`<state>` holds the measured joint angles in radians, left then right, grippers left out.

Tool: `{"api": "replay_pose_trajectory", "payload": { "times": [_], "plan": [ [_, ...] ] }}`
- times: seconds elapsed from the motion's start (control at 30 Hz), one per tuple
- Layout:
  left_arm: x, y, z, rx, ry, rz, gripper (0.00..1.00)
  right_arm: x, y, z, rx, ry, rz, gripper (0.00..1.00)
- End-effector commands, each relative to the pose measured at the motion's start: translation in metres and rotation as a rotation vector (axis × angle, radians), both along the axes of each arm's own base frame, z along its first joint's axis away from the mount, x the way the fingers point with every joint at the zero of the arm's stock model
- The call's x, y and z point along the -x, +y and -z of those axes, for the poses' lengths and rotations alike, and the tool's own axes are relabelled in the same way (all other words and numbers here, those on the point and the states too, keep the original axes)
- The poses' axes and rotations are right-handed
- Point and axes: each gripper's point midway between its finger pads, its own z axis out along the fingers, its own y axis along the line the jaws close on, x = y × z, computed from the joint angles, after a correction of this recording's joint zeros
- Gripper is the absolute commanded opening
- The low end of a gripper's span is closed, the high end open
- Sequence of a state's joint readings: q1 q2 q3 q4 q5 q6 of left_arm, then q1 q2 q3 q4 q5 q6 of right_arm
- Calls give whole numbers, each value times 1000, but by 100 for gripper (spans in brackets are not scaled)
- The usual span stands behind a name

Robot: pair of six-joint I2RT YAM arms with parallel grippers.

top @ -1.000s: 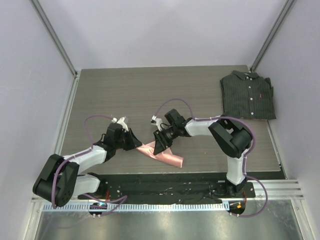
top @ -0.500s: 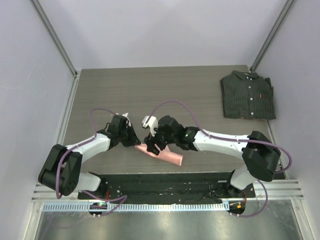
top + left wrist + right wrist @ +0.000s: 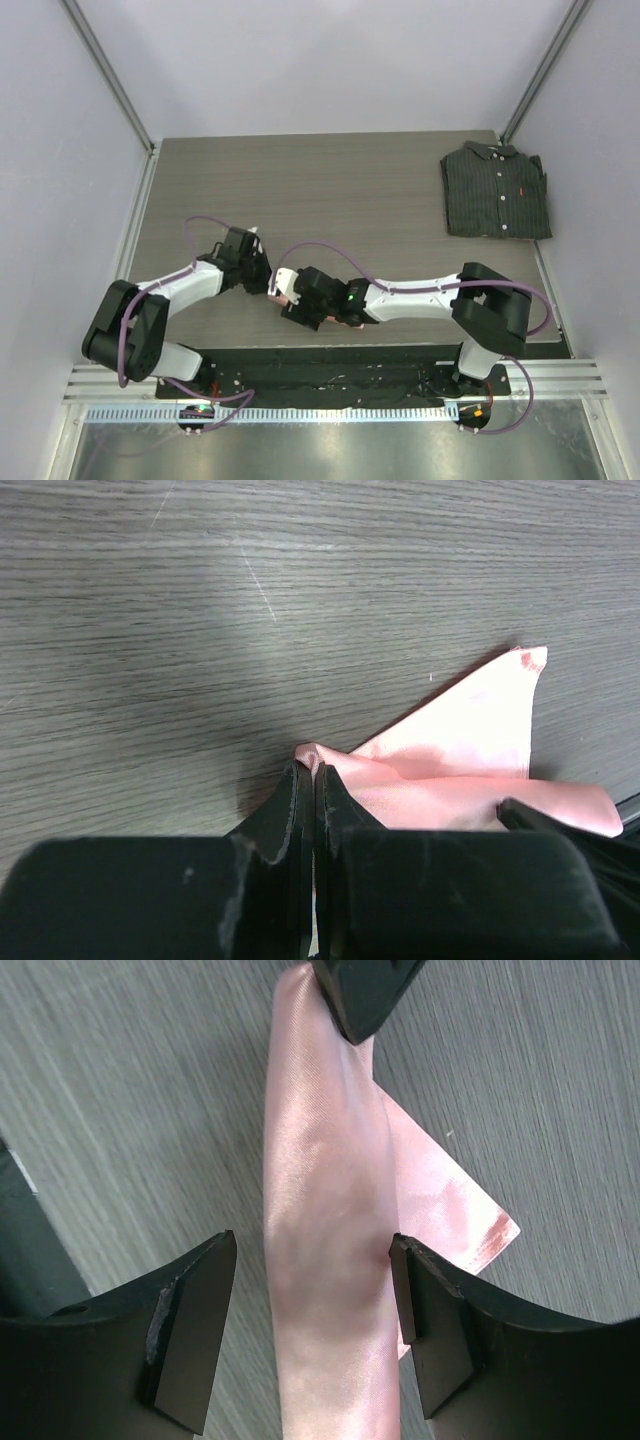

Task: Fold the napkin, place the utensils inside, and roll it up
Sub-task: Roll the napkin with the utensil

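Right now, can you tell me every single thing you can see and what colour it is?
napkin: one, shiny pink, folded into a long strip, near the front middle of the table
shirt: one, dark with thin stripes, folded, far right corner of the table
table: one, grey-brown wood grain, under everything
left arm: one, white and black with a purple cable, front left
right arm: one, white and black with a purple cable, front right, reaching towards the middle
left gripper: one, black, pinched shut on one end of the napkin
right gripper: one, black, open, one finger on each side of the napkin
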<state>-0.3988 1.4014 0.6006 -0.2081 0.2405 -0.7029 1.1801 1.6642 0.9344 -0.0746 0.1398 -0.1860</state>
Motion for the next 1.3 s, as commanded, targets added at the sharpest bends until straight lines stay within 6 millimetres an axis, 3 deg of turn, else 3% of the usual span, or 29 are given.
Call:
{"api": "replay_pose_trajectory", "payload": {
  "times": [0.0,0.27,0.5,0.57,0.6,0.63,0.7,0.73,0.83,0.93,1.07,1.27],
  "plan": [
    [5,1,5,-9,37,11,0,-14,2,-1,3,-74,29,70],
    [5,-1,3,-3,33,24,0,-17,-2,17,37,-53,33,67],
    [2,-5,-6,23,-16,53,1,-18,-12,41,46,105,51,55],
    [1,-3,-9,16,-26,48,11,-15,-13,45,45,154,50,44],
    [-1,1,-9,-3,-36,34,19,-4,-7,45,13,219,13,42],
    [-3,3,-13,-9,-54,21,35,-2,-10,46,7,249,14,39],
    [-7,14,-15,-60,-79,-26,52,5,-8,46,-15,309,-9,34],
    [-8,20,-20,-76,-103,-51,68,12,-8,47,-33,363,-22,33],
    [-10,37,-27,-136,-153,-114,82,23,-8,49,-63,460,-43,29],
    [-6,49,-26,-172,-173,-157,86,32,-11,51,-81,537,-58,27],
    [-3,48,-34,-121,-226,-175,85,32,-11,46,-134,621,-60,26],
    [1,11,-62,120,-375,-52,82,27,-11,47,-212,788,-49,26]
  ]
}}
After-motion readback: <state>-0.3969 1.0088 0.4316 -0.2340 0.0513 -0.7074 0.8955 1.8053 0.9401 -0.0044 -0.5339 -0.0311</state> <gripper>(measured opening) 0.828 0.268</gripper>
